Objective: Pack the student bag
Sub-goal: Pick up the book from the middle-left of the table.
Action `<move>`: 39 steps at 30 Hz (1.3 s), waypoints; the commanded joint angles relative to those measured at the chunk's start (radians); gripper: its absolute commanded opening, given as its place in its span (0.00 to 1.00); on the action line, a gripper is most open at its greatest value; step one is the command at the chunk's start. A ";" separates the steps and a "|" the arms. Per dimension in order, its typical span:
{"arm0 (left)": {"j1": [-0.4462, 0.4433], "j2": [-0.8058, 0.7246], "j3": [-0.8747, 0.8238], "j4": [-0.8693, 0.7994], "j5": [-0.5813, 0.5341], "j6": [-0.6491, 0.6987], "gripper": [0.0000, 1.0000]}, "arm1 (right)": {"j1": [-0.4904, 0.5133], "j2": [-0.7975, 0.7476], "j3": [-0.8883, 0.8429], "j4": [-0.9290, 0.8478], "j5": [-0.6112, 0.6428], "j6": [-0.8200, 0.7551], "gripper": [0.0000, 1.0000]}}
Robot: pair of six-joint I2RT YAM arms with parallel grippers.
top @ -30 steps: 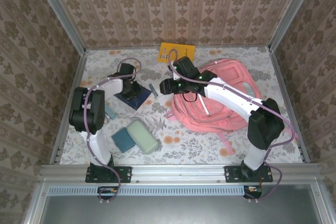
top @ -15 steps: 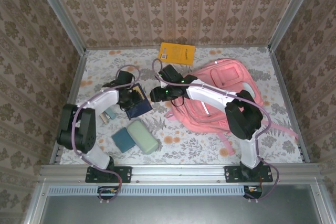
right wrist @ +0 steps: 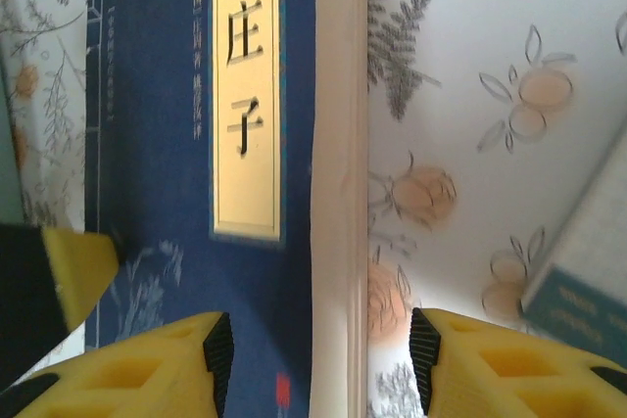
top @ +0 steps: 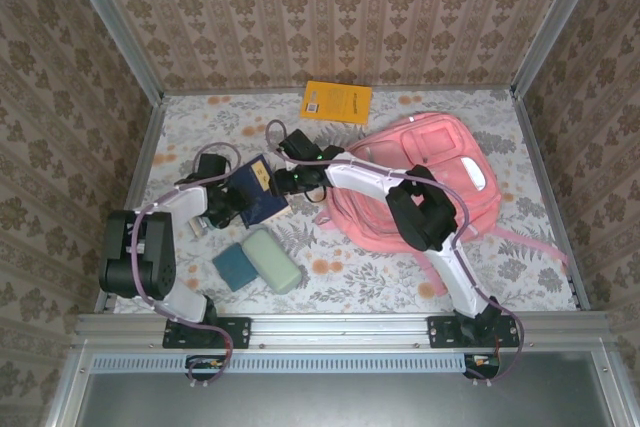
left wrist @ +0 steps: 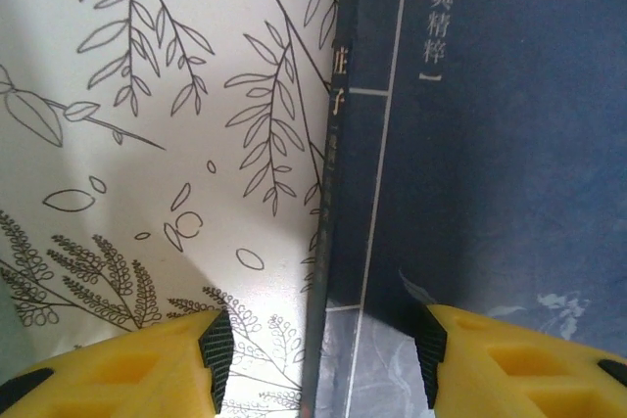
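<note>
The work surface (top: 360, 269) is covered by a white cloth printed with grey leaf sprays and orange flowers. It is enclosed on three sides by walls papered in a beige damask pattern (top: 330, 7). Bare metal posts (top: 110, 22) are seen at the far corners, and a metal rail (top: 340, 325) runs along the near edge, where both arm bases are bolted.

The student bag (top: 440, 142) is found lying flat on the right half of the surface, with a pink strap trailing toward the right edge. Part of the bag is crossed by the right arm.

A dark blue book (top: 258, 195) with Chinese lettering lies left of the bag, well apart from a yellow book (top: 338, 102) at the far wall. The left gripper (left wrist: 323, 340) is held wide apart astride the blue book's spine, one yellow finger (left wrist: 127, 369) over the cloth and the other over the cover. The right gripper (right wrist: 319, 338) is likewise spread, astride the book's page edge. No pad contact can be confirmed at either gripper.

A blue block (top: 235, 265) and a pale green case (top: 273, 259) are noted side by side, touching, near the front left. A small teal item (top: 203, 219) is partly hidden beneath the left arm.
</note>
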 commanded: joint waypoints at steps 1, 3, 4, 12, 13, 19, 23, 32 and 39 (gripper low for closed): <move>0.015 0.028 -0.028 0.077 0.032 -0.024 0.56 | 0.005 0.061 0.087 -0.053 0.019 -0.032 0.54; 0.022 0.027 -0.038 0.096 0.044 -0.025 0.56 | 0.004 0.091 0.114 -0.072 0.012 -0.034 0.53; 0.027 0.028 -0.043 0.113 0.054 -0.027 0.57 | 0.005 0.104 0.121 -0.077 0.007 -0.033 0.52; 0.046 0.098 -0.097 0.295 0.192 -0.065 0.59 | 0.008 0.145 0.130 -0.078 -0.076 -0.015 0.30; 0.046 0.107 -0.111 0.345 0.220 -0.078 0.59 | 0.009 0.145 0.128 -0.077 -0.082 -0.013 0.26; 0.047 0.118 -0.184 0.650 0.387 -0.164 0.55 | 0.013 0.147 0.122 -0.077 -0.115 -0.003 0.22; 0.045 0.104 -0.202 0.788 0.467 -0.200 0.51 | 0.012 0.144 0.122 -0.077 -0.122 -0.002 0.22; 0.046 -0.023 -0.194 0.685 0.474 -0.142 0.32 | 0.011 0.128 0.121 -0.081 -0.117 -0.005 0.23; 0.046 -0.123 -0.175 0.540 0.420 -0.081 0.09 | 0.009 0.093 0.103 -0.074 -0.101 -0.007 0.25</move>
